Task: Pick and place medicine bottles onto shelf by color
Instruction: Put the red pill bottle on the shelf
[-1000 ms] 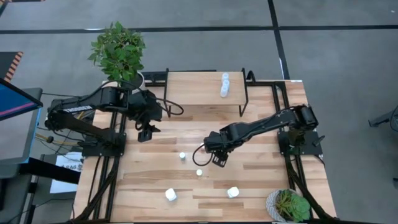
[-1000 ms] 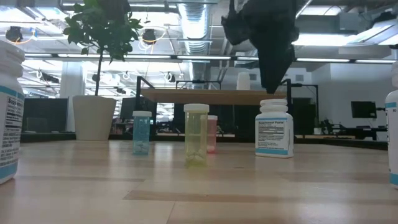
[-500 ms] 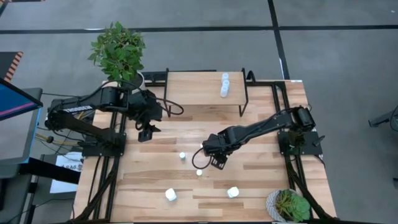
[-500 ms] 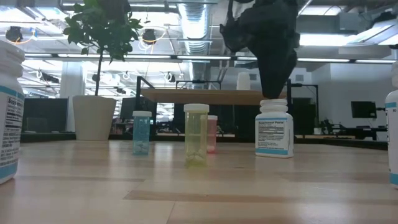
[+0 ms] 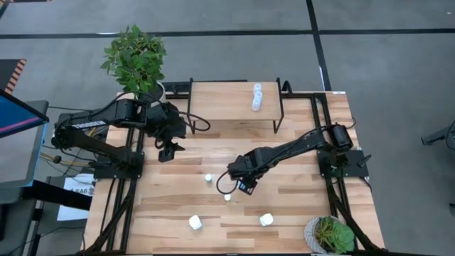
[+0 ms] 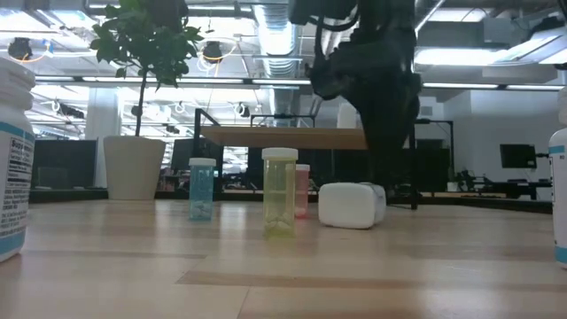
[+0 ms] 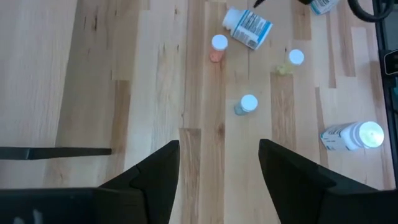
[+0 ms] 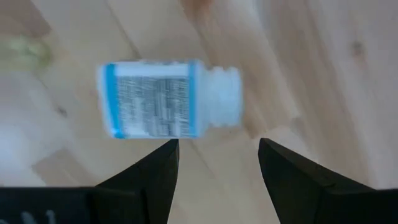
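Note:
A white medicine bottle with a blue-edged label [image 8: 152, 99] [image 6: 352, 206] lies on its side on the table, its white cap [image 8: 224, 99] to one side. My right gripper [image 8: 217, 146] [image 5: 240, 183] is open just above it, pointing down. Three small vials stand upright to its left: blue [image 6: 202, 188], yellow [image 6: 279, 190] and pink [image 6: 302, 190]. The shelf [image 5: 227, 99] at the far edge carries two white bottles [image 5: 257, 96]. My left gripper [image 7: 217, 146] [image 5: 167, 149] hangs open over the table's left part. My right gripper stands open over the fallen bottle, fingers pointing down. One fingertip [image 8: 168, 152] is close to the bottle's labelled side [image 8: 155, 130]. I cannot tell whether it touches. The bottle rests on the table on its side.
Two larger white bottles stand near the front edge [image 5: 195, 222] [image 5: 266, 220]. A tall plant [image 5: 135, 60] stands at the far left corner, a small potted plant [image 5: 328, 235] at the near right corner. The shelf's black legs [image 5: 279, 117] stand on the table.
My right gripper has sunk and gone a little toward the table's near left, staying open. The white bottle with the blue label, upright under the gripper before, has tipped over and now lies on its side.

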{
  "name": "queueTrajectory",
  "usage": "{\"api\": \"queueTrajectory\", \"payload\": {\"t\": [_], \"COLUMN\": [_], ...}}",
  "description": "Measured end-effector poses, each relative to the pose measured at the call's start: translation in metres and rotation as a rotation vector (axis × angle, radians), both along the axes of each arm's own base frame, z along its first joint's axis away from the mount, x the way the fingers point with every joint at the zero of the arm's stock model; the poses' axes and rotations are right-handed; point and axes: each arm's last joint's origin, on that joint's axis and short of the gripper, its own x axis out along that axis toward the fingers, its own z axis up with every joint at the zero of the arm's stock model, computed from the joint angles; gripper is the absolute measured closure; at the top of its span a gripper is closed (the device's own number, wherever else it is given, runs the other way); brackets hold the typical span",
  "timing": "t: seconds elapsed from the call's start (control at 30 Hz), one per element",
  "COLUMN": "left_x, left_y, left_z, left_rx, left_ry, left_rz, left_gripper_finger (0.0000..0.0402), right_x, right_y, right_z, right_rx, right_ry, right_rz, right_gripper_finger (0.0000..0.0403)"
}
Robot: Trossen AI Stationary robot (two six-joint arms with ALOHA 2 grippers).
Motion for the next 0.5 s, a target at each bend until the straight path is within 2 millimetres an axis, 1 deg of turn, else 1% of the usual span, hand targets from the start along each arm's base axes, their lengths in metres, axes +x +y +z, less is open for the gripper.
{"api": "queueTrajectory", "payload": {"t": [0.07, 0.17, 0.3, 0.4, 0.5], "left_x": [0.000, 0.000, 0.000, 0.001, 0.006], "left_y": [0.000, 0.000, 0.000, -0.002, -0.007], "left_z": [0.000, 0.000, 0.000, -0.001, -0.012], "left_rx": [0.000, 0.001, -0.003, -0.017, -0.049], "left_ry": [0.000, 0.001, 0.002, 0.000, -0.008], "left_rz": [0.000, -0.002, 0.005, 0.014, 0.037], "left_gripper_finger": [0.0196, 0.0196, 0.0196, 0.0196, 0.0196], "right_x": [-0.001, -0.001, -0.004, -0.010, -0.023], "right_y": [0.000, 0.003, 0.010, 0.018, 0.025], "right_z": [0.003, 0.012, 0.013, 0.012, 0.015], "right_rx": [0.002, 0.013, 0.014, 0.005, -0.018], "right_ry": [-0.008, -0.055, -0.055, -0.013, 0.079], "right_rz": [-0.001, 0.002, 0.023, 0.049, 0.074], "right_gripper_finger": [0.0158, 0.0158, 0.0158, 0.0158, 0.0158]}}
